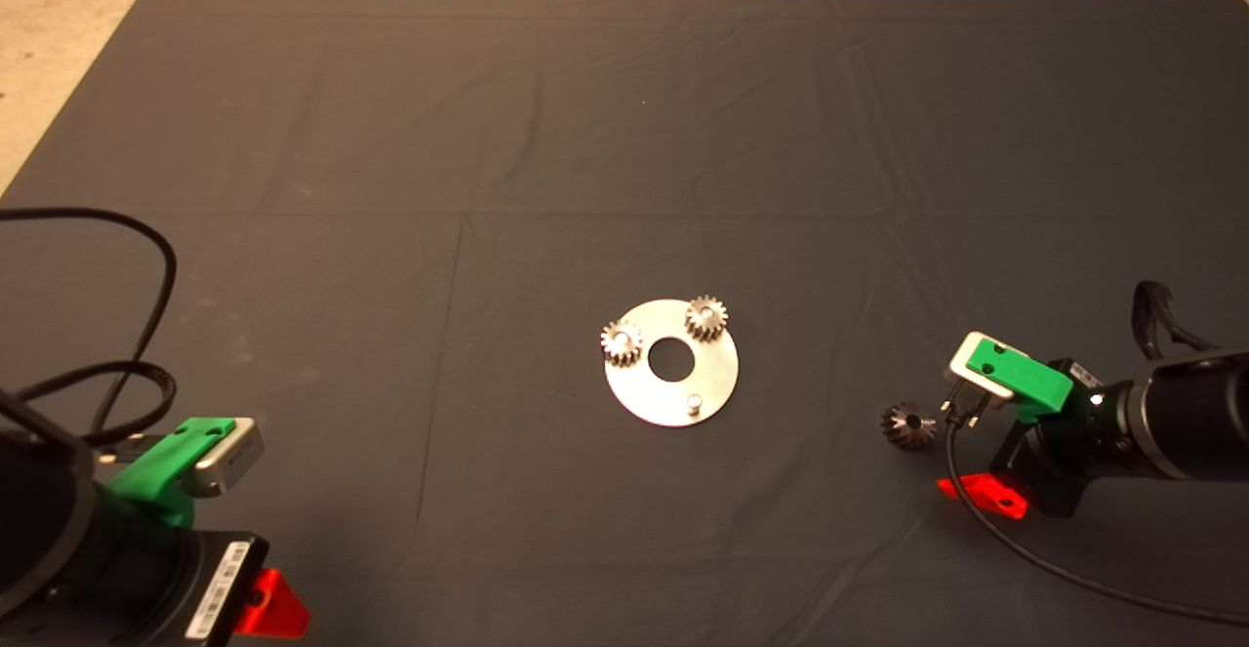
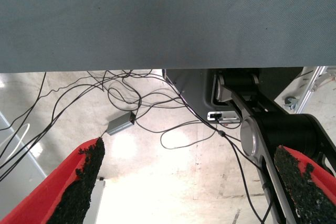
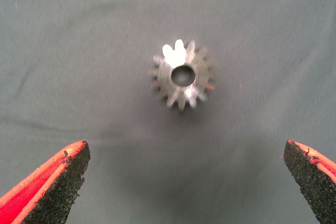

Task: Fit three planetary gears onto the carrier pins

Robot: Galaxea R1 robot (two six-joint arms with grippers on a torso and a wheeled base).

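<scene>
From above, the shiny round disc (image 1: 671, 362) lies flat on the table (image 1: 488, 140), two toothed gears (image 1: 622, 343) seated on it and one bare pin (image 1: 694, 401) upright. A third gear (image 1: 907, 425) lies apart, bore up, beside the right tool (image 1: 961, 452). The left tool (image 2: 191, 182) is parked (fingers spread, over cabled floor). The right wrist view shows spread fingers (image 3: 58, 182) flanking that gear (image 3: 182, 75), untouched.

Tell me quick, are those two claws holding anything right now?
Left gripper: fingers open, holding nothing, parked at the mat's near left edge.
Right gripper: fingers open, empty, above the loose gear.
</scene>
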